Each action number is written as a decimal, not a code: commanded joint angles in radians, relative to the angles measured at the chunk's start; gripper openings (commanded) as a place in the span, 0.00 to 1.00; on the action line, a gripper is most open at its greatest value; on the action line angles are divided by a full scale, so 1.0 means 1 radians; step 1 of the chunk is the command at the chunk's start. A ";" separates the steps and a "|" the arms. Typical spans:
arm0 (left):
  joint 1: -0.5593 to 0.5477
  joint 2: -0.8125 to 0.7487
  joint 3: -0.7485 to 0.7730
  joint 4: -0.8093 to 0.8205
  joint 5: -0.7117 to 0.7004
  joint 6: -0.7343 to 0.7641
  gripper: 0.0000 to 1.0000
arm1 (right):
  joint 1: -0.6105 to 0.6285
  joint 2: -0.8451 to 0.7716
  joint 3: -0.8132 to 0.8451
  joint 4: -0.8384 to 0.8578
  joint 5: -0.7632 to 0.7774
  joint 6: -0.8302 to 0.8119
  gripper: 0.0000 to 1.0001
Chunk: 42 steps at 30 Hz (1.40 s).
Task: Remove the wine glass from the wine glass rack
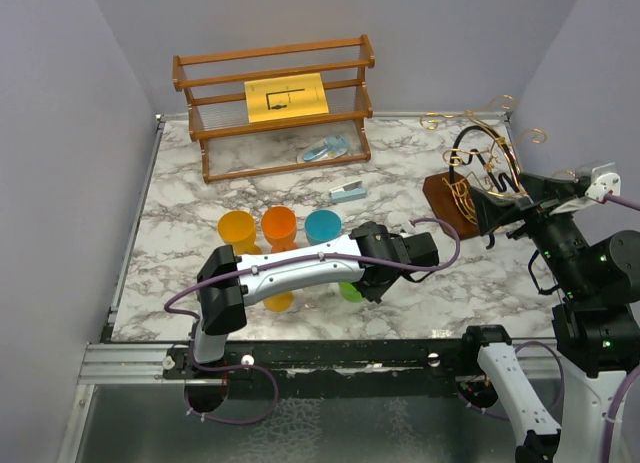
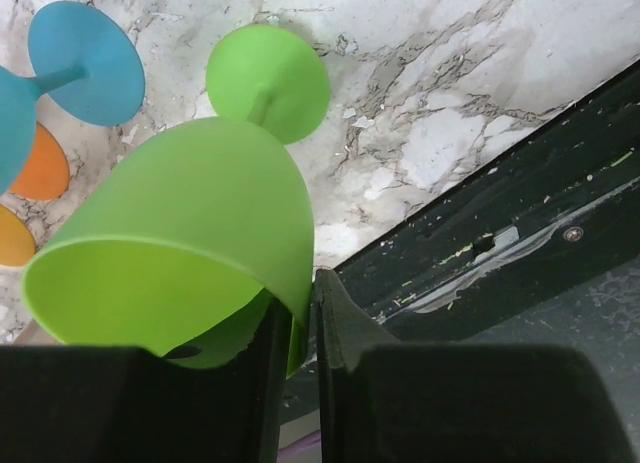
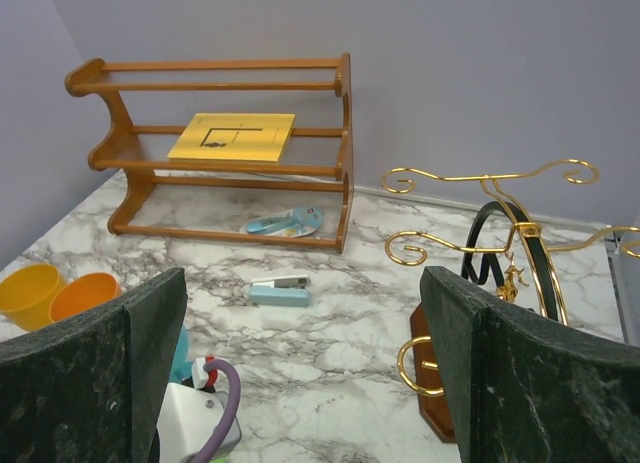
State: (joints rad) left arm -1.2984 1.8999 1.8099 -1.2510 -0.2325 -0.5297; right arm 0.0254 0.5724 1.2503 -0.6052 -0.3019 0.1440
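Observation:
My left gripper (image 2: 303, 303) is shut on the rim of a green wine glass (image 2: 190, 213), one finger inside the bowl and one outside. The glass's round foot (image 2: 267, 81) points down at the marble near the table's front edge. In the top view the glass (image 1: 350, 291) peeks out under the left gripper (image 1: 375, 275). The wine glass rack (image 1: 452, 196), a dark-brown base with curly gold and black wires, stands at the right and holds no glass that I can see. My right gripper (image 1: 497, 215) is open and empty beside the rack (image 3: 520, 253).
Yellow (image 1: 238, 230), orange (image 1: 279, 225) and blue (image 1: 322, 226) glasses stand mid-table, and another yellow one (image 1: 278, 301) sits under the left arm. A blue stapler (image 1: 347, 193) lies behind them. A slatted wooden shelf (image 1: 275, 103) with a yellow sheet stands at the back.

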 commanded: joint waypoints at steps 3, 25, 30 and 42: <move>-0.003 0.001 0.017 -0.014 -0.012 0.022 0.24 | 0.005 -0.018 -0.004 0.017 0.026 -0.009 0.99; 0.208 -0.336 -0.178 0.418 0.225 0.083 0.99 | 0.006 0.032 0.200 -0.099 -0.130 0.032 0.99; 0.261 -0.420 -0.117 0.465 0.172 0.109 0.99 | 0.033 0.042 0.224 -0.113 -0.111 0.003 0.99; 0.306 -0.851 -0.254 0.837 -0.254 0.271 0.99 | 0.134 0.007 0.241 -0.113 0.009 -0.089 0.99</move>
State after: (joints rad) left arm -0.9920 1.1767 1.6005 -0.5987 -0.3294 -0.3454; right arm 0.1413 0.6056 1.4914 -0.7078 -0.3767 0.0975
